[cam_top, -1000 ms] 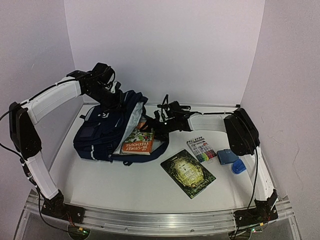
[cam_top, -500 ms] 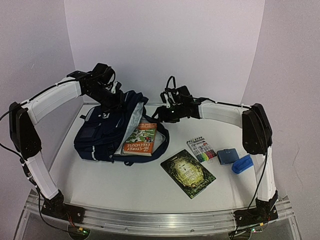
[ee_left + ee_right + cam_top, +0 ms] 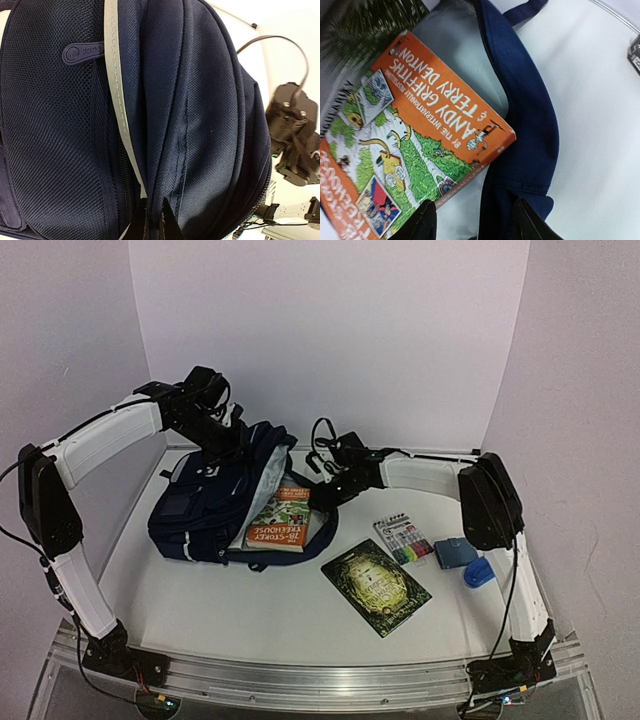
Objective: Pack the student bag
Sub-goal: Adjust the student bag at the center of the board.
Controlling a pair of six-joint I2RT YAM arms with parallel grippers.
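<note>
**Student bag lying open toward the table's back left corner**

Top view: the student bag point(image 3: 200, 510) is lying near the back left corner of the table point(image 3: 250, 620), with an orange book point(image 3: 280, 520) poking out of its mouth.

Left wrist view: the left gripper point(image 3: 152, 222) is pinching a fold of navy fabric, jaws nearly together.

Right wrist view: the right gripper point(image 3: 472, 220) is straddling the bag's rim beside the book's corner, jaws half apart. I cannot tell whether it is squeezing.

Bright, even light; slight close-up blur.
</note>
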